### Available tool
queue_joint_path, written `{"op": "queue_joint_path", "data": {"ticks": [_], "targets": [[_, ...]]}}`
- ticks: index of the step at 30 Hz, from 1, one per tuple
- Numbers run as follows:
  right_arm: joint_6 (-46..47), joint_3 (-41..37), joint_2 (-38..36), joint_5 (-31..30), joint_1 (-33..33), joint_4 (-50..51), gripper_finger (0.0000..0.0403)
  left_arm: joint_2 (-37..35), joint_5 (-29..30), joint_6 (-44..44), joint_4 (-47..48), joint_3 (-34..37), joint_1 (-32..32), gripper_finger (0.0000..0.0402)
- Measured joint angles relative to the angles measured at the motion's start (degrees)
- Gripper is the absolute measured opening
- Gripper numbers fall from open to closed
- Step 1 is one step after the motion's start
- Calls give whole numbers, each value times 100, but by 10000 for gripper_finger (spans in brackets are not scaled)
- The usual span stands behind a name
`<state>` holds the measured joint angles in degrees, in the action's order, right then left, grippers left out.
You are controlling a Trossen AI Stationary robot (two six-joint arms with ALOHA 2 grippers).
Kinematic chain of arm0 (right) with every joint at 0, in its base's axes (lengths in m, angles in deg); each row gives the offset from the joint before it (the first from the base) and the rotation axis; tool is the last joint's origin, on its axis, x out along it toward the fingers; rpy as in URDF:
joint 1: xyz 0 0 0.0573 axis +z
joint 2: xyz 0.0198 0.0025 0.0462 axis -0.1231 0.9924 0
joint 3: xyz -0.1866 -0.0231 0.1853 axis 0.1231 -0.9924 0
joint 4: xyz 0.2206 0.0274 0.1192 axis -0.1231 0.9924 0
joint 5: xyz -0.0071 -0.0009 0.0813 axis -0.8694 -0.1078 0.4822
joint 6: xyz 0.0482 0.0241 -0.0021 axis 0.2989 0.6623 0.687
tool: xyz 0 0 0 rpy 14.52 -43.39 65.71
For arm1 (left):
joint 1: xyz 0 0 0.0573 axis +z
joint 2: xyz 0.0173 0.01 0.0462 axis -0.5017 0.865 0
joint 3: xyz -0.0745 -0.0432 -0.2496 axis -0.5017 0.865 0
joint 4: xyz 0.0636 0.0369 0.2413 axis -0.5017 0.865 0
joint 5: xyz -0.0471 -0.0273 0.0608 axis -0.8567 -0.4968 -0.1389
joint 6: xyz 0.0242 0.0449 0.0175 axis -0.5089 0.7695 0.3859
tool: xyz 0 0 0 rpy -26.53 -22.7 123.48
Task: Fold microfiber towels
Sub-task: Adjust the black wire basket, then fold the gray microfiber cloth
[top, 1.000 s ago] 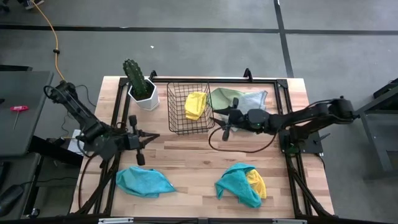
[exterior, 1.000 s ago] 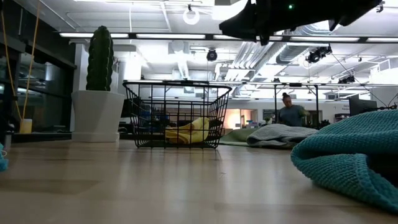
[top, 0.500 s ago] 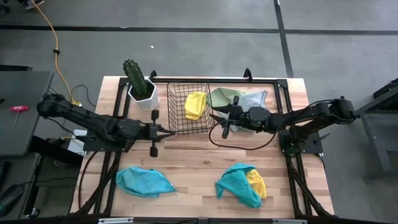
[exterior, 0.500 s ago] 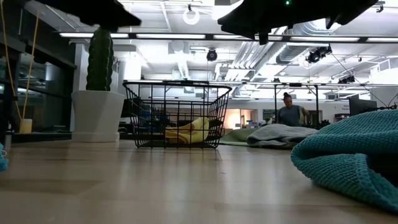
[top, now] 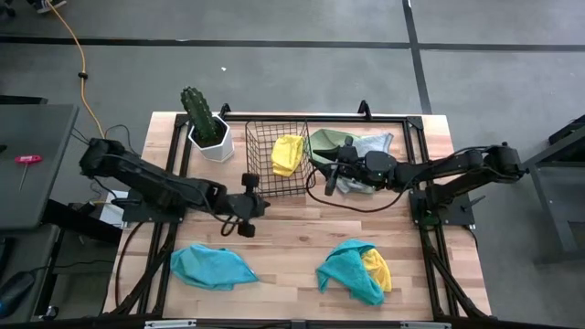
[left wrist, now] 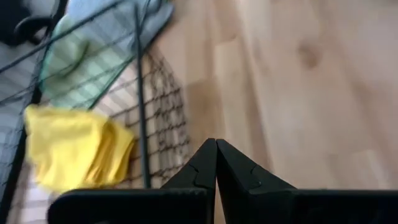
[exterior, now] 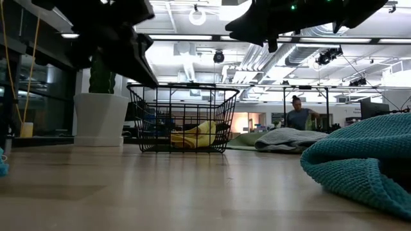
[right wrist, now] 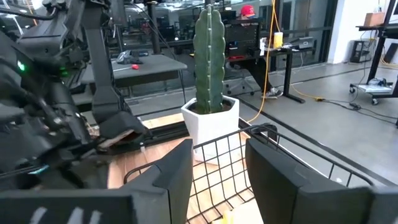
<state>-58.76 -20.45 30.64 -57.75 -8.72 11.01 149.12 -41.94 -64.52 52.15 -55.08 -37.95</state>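
Towel (top: 287, 153), soft and limp, lies just beyond the pressed-together left gripper (top: 262, 205); pinch a corner. Right gripper (top: 322, 171) is spread.

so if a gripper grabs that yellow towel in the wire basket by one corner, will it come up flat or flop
Probably flop: the yellow towel lies crumpled in soft folds, so it looks limp. It likely weighs little. It might drag against the wire basket wall, since it sits close beside the mesh.

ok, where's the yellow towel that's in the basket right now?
High view: the yellow towel lies inside the black wire basket, on its right-hand side, at the table's far edge, between the potted cactus and the green-and-grey towels.
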Motion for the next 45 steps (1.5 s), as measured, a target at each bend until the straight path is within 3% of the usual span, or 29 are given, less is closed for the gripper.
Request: {"op": "queue_joint_path", "data": {"ticks": [9,15,22,32,35,39,45], "targets": [[-4,0,0,2,0,7,138,39,979,-254,369,-34,85,0],[48,0,0,2,0,7,138,43,1202,-365,517,-36,426,0],[49,0,0,2,0,31,138,7,1096,-545,500,-36,734,0],[38,2,2,3,34,221,138,-1087,88,-314,129,-34,37,0],[143,56,-46,7,124,1095,138,-1591,-508,-85,-437,190,-201,0],[778,721,-142,-36,216,3385,138,-2186,-1473,288,-1399,839,-292,0],[2084,1285,-53,-171,527,6413,138,-2695,-1617,355,-1494,1074,-216,0]]}}
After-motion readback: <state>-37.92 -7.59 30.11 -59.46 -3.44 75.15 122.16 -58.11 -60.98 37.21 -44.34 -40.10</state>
